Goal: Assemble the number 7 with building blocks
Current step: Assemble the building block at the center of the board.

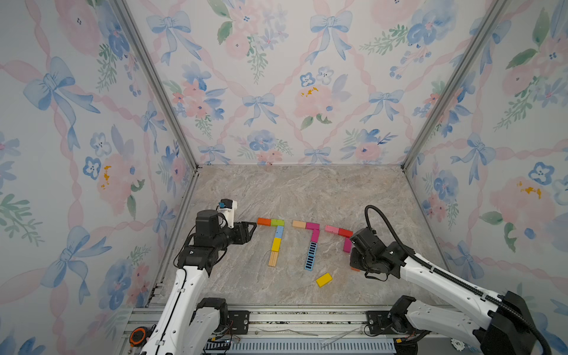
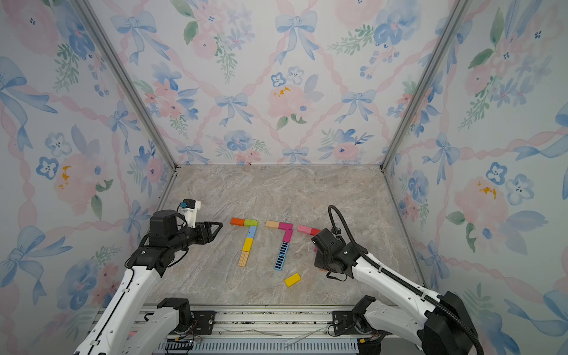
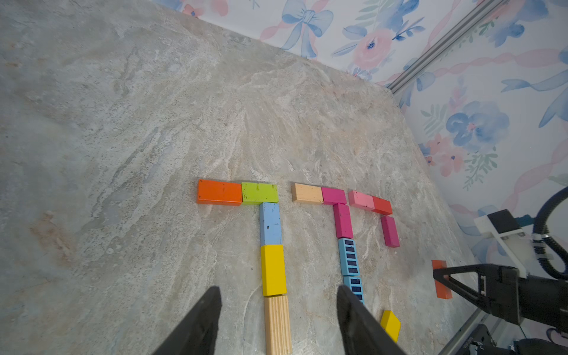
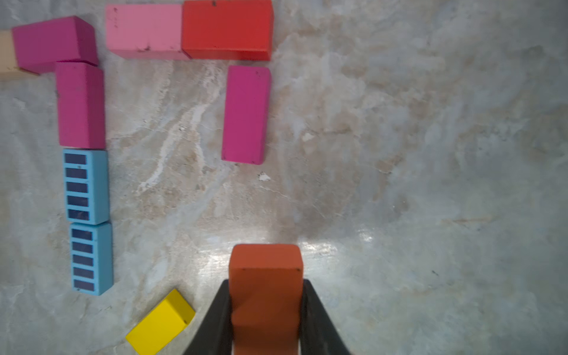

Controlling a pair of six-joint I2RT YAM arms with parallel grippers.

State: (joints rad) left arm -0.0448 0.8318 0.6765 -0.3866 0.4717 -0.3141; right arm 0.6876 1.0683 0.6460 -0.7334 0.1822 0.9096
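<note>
Building blocks lie flat on the marble table [image 1: 307, 190]. At the right, a pink block [image 1: 332, 229] and a red block [image 1: 345, 232] form a bar, with a magenta block [image 4: 246, 113] below the red one, a small gap between. My right gripper [image 4: 266, 281] is shut on an orange block [image 4: 266, 295], held just above the table nearer the front than the magenta block. In both top views the wrist hides most of this orange block. A loose yellow block [image 1: 324, 279] lies askew nearby. My left gripper [image 3: 278, 290] hovers open, empty, left of the figures.
Two full number 7 figures lie left of the partial one: orange [image 1: 264, 221], green, light blue, yellow and lined wood; then tan [image 1: 299, 224], two magenta and two striped blue [image 1: 310, 256]. Patterned walls close three sides. A metal rail [image 1: 307, 319] runs along the front.
</note>
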